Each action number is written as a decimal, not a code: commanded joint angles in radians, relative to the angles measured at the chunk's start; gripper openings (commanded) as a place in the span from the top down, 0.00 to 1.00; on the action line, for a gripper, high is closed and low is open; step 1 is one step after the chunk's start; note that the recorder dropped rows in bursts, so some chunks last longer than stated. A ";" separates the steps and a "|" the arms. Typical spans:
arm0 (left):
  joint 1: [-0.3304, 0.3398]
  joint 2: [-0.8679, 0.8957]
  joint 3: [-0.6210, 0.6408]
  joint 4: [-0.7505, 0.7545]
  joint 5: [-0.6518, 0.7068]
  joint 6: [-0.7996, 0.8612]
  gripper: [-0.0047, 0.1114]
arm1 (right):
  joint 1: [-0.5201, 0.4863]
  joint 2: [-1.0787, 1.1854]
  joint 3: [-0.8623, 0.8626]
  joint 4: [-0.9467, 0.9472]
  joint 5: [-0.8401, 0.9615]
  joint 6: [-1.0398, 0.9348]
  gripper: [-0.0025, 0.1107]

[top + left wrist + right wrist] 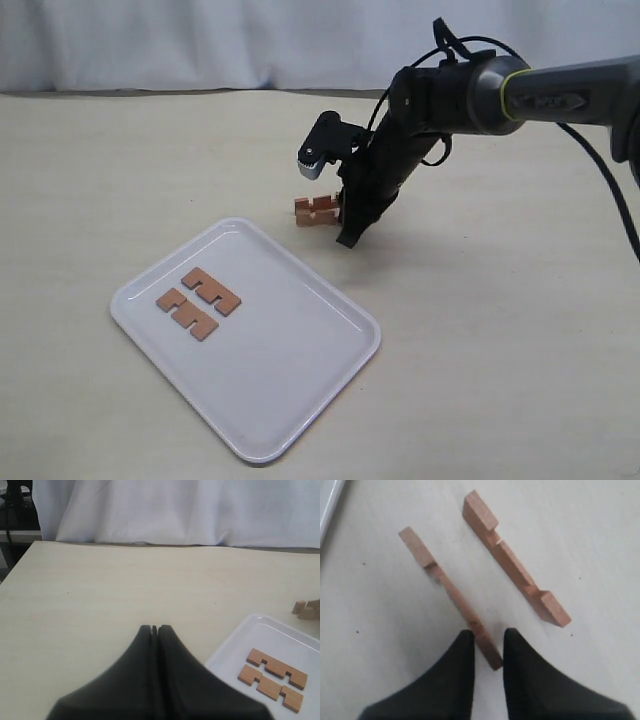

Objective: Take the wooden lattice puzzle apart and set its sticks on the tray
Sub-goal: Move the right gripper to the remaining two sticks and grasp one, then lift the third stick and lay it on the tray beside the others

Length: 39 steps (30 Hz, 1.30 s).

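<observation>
No crossed lattice shows; the puzzle is in separate sticks. Two notched reddish-brown sticks (211,290) (187,313) lie flat side by side on the white tray (300,400). Two more sticks (316,210) stand on edge on the table just past the tray's far corner, apart and roughly parallel. My right gripper (348,235) points down at them. In the right wrist view it (488,635) is open, straddling the near end of one stick (447,587), with the other stick (515,570) beside it. My left gripper (155,628) is shut and empty, above bare table beside the tray (235,650).
A white cloth (200,40) hangs along the table's far edge. The tray's corner (327,500) shows at the edge of the right wrist view. Bare table surrounds the tray and the loose sticks.
</observation>
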 commanded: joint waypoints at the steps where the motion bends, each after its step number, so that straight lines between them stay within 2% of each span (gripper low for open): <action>1: -0.008 -0.001 0.004 0.001 -0.008 -0.004 0.96 | -0.002 0.001 -0.001 0.003 -0.022 -0.010 0.94; 12: -0.008 -0.001 0.004 -0.001 -0.010 -0.004 0.96 | -0.002 -0.023 -0.001 0.022 0.079 -0.002 0.94; 18: -0.008 -0.001 0.004 -0.001 -0.010 -0.004 0.96 | -0.002 -0.107 -0.001 0.150 0.143 -0.004 0.94; 22: -0.008 -0.001 0.004 -0.001 -0.010 -0.004 0.96 | 0.011 -0.160 -0.001 0.242 0.245 -0.009 0.94; 26: -0.008 -0.001 0.004 -0.001 -0.010 -0.004 0.96 | 0.093 -0.183 0.006 0.242 0.299 0.023 0.94; 33: -0.008 -0.001 0.004 -0.001 -0.010 -0.004 0.96 | 0.280 -0.184 0.085 0.240 0.131 0.115 0.94; 39: -0.008 -0.001 0.004 0.001 -0.007 -0.004 0.96 | 0.335 -0.169 0.121 0.243 0.028 0.257 0.94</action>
